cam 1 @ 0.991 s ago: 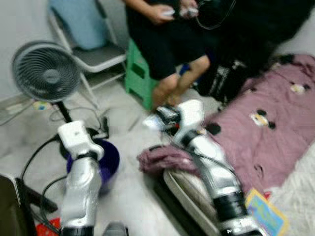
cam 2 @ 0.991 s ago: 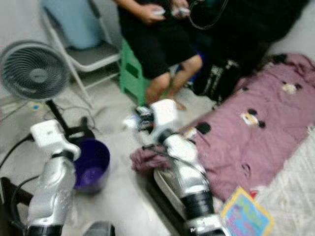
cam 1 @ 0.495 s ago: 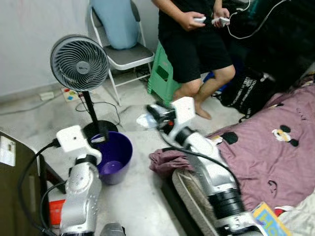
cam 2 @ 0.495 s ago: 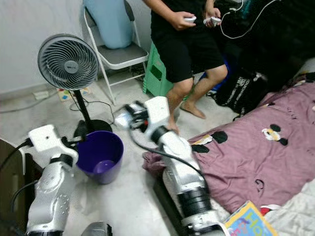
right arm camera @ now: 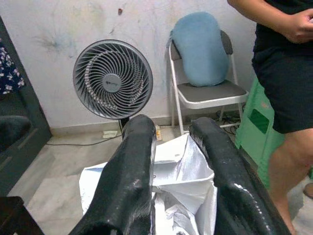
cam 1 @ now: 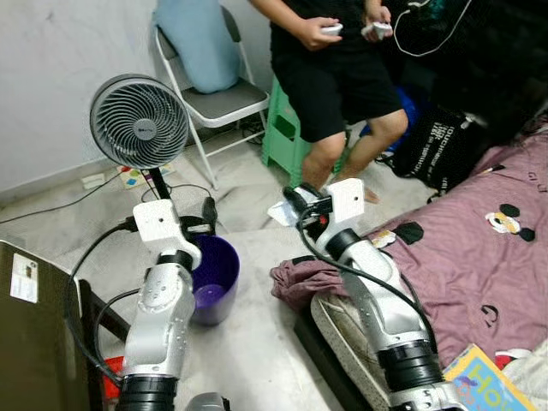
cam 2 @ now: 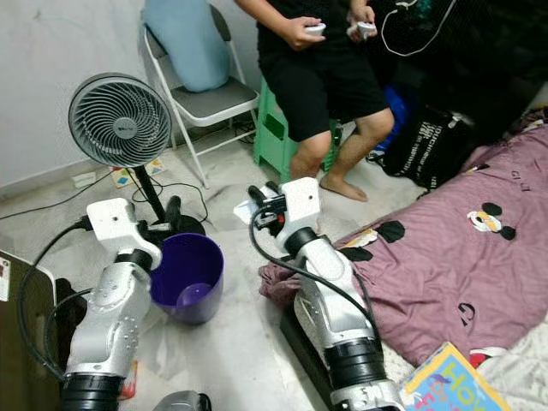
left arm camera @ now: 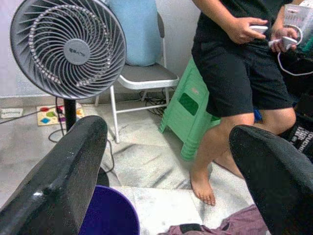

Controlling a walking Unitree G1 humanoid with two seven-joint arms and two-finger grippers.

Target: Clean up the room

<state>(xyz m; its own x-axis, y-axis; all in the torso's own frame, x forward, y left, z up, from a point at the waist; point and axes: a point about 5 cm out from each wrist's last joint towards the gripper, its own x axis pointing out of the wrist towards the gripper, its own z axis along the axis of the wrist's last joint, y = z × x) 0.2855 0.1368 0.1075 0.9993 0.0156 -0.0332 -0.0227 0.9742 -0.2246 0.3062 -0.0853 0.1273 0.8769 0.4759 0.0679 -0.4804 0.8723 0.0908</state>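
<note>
Right gripper clenched on crumpled white plastic bag, held beside purple bin. Left gripper released, empty, above bin. Risk: bag releases short of the rim and lands on floor.

Our left end effector raised, fingers spread wide, our right end effector raised forward, fingers clamped on a white plastic bag

Pale scuffed wall — folding chair, fan.
</note>
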